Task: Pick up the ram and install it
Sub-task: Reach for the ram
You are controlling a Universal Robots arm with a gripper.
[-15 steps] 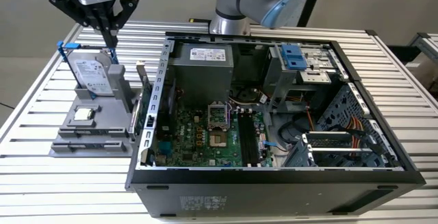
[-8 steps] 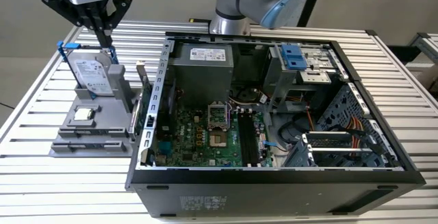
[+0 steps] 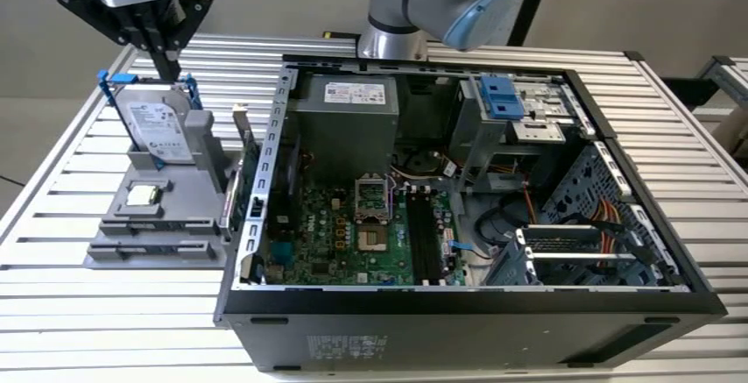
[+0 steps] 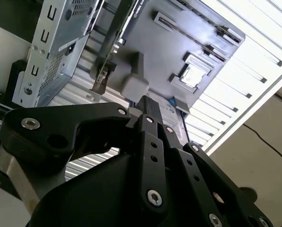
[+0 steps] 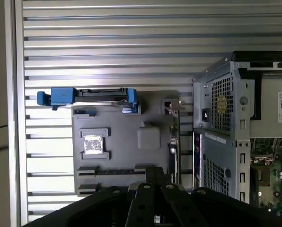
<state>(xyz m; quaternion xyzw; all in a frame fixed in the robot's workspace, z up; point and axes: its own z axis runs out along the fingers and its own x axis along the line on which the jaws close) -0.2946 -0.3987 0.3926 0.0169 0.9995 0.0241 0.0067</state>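
Observation:
The ram (image 3: 238, 168) is a thin stick standing on edge in the grey fixture (image 3: 152, 243), at its front end. In the first wrist view a graphics card shows edge-on between the fixture (image 5: 122, 127) and the case wall. My gripper (image 3: 167, 69) hangs high over the exterior view's left, above the hard drive and away from the ram. Its fingers point down, pressed together with nothing between them. In both wrist views the gripper (image 5: 155, 169) (image 4: 148, 100) looks down on the fixture. The black memory slots (image 3: 423, 234) lie on the motherboard inside the case.
A silver hard drive (image 3: 158, 124) with a blue bracket (image 5: 89, 97) stands upright at the fixture's far end. A small square processor chip (image 3: 143, 195) (image 5: 93, 144) lies in a recess of the fixture. The slatted metal table (image 3: 70, 313) surrounds everything. Cables and a drive cage crowd the case's right.

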